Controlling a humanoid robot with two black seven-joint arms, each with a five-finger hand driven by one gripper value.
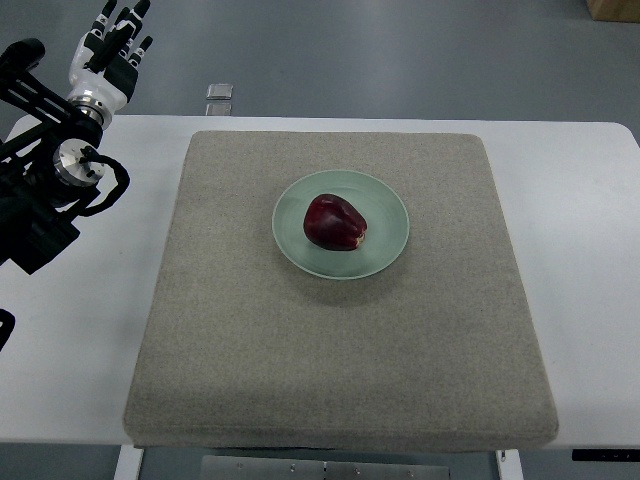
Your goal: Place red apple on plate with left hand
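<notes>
A dark red apple (336, 222) lies on a pale green plate (383, 250) in the middle of a grey felt mat (250, 330). My left hand (112, 45) is raised at the far left top corner, well away from the plate, with its fingers stretched out and holding nothing. The left arm (50, 190) runs down the left edge. The right arm does not show.
The mat lies on a white table (590, 250). A small metal plate (220, 91) sits on the floor beyond the table's far edge. A brown box corner (615, 8) shows at the top right.
</notes>
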